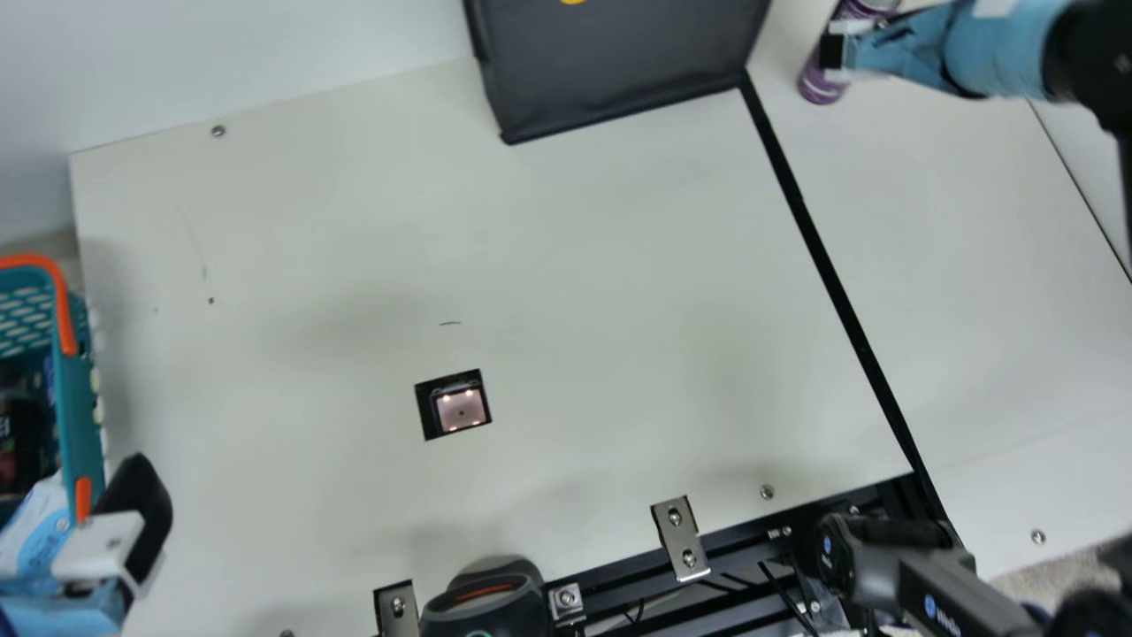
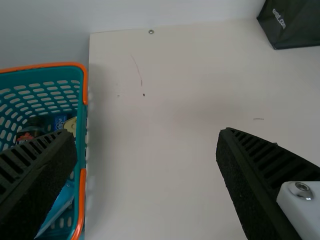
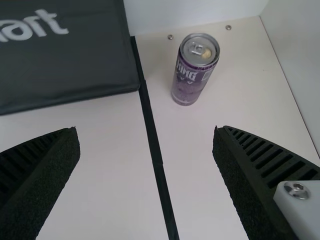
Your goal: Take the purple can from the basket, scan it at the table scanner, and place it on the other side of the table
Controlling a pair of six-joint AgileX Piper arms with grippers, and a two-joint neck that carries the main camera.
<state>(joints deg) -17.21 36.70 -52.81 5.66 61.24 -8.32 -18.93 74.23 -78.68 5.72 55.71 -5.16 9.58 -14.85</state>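
Bright, diffuse light lays soft shadows on the table [image 1: 601, 265]; the scanner [image 1: 461, 411] glows.

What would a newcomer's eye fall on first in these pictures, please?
Probably the teal basket at the left edge of the table in the main view, and the upright purple can right of the black strip, near the dark bag. The glowing scanner in the table would likely come next.

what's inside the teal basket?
In the basket: a dark item, a blue one, a yellowish one, and what looks like something light blue. Anything beneath them, or behind the left gripper in its wrist view, is covered; can't tell.
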